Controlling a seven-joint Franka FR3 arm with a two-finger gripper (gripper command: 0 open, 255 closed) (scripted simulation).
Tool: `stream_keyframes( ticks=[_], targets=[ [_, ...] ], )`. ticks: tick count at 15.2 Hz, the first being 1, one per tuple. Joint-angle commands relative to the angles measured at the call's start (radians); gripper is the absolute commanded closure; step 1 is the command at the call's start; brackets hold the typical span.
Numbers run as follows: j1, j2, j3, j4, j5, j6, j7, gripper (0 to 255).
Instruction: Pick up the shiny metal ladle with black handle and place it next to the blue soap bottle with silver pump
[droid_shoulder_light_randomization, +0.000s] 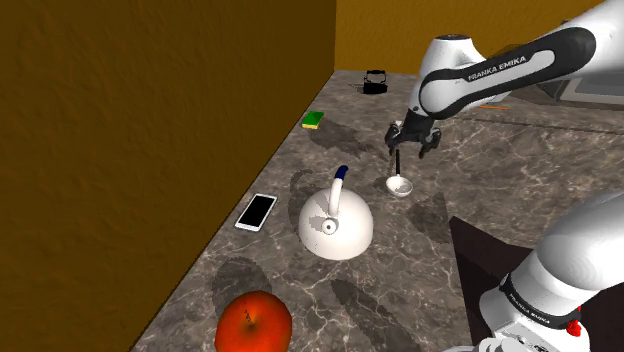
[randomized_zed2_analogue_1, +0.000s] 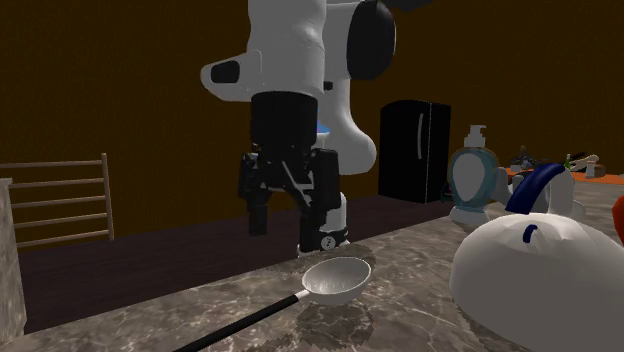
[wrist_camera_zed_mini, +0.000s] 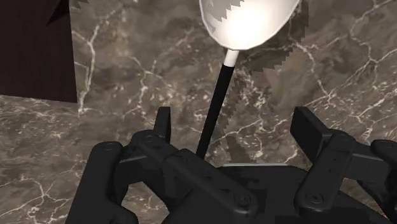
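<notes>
1. Worktop (droid_shoulder_light_randomization: 330, 290): one, dark veined marble. A brown wall runs along its long edge at the shoulder view's left.
2. Fridge (randomized_zed2_analogue_1: 415, 150): one, black, standing off the worktop and past its far edge in the second exterior view.
3. Arm (droid_shoulder_light_randomization: 500, 65): one, mine, white with dark joints, reaching over the middle of the worktop.
4. Kettle (droid_shoulder_light_randomization: 335, 225): one, a white dome with a blue handle. It sits mid-worktop, near the ladle's bowl but not touching it.
5. Gripper (wrist_camera_zed_mini: 236, 127): one, black. Its two fingers (wrist_camera_zed_mini: 312, 130) are spread wide and hold nothing. It hovers just above the ladle's handle. In the wrist view the handle runs between the fingers, closer to one, touching neither.
6. Ladle (randomized_zed2_analogue_1: 337, 280): one, lying flat mid-worktop with the bowl facing up. The bowl is shiny and pale, the handle thin and black.
7. Soap bottle (randomized_zed2_analogue_1: 473, 175): one, blue-edged with a pale pump, upright. It stands beyond the kettle in the second exterior view, well apart from the ladle.
8. Apple (droid_shoulder_light_randomization: 254, 323): one, red, at the near end of the worktop, close to the wall-side edge.
9. Phone (droid_shoulder_light_randomization: 256, 211): one, white, lying flat just beside the wall-side edge, level with the kettle.
10. Sponge (droid_shoulder_light_randomization: 314, 120): one, green and yellow, by the wall-side edge toward the far corner.
11. Small black item (droid_shoulder_light_randomization: 375, 82): one, at the far corner. I can't tell what it is.
</notes>
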Motion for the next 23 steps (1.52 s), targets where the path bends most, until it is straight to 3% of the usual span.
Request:
stream_keyframes(
  ticks=[1, 3, 10, 18, 19, 23],
  targets=[
    [-0.027, 0.072, 0.007, -0.006, 0.003, 0.093, 0.089, 0],
    [-0.046, 0.121, 0.011, -0.004, 0.002, 0.148, 0.147, 0],
    [-0.048, 0.216, 0.012, -0.027, -0.003, 0.265, 0.151, 0],
    [-0.048, 0.215, 0.012, -0.027, -0.003, 0.265, 0.151, 0],
    [-0.048, 0.215, 0.012, -0.027, -0.003, 0.265, 0.151, 255],
    [-0.048, 0.217, 0.012, -0.028, -0.003, 0.268, 0.151, 255]
  ],
)
